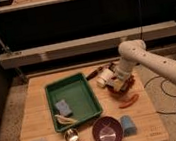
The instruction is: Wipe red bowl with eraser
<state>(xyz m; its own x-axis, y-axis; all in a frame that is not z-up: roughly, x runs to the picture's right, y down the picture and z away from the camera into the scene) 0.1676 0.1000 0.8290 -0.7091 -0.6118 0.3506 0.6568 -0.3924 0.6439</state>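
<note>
Camera view puts your gripper low over the red bowl, right of the green tray; its grasp cannot be told. You're mid-wipe, I'd judge; next, sweep around the inside.

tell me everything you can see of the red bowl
The red bowl is small, round and red-orange, and sits upright on the wooden table, right of the green tray. The gripper is down over it and hides most of it, inside included; only the near and right rim shows. A chilli lies just in front. Its material cannot be told.
</note>
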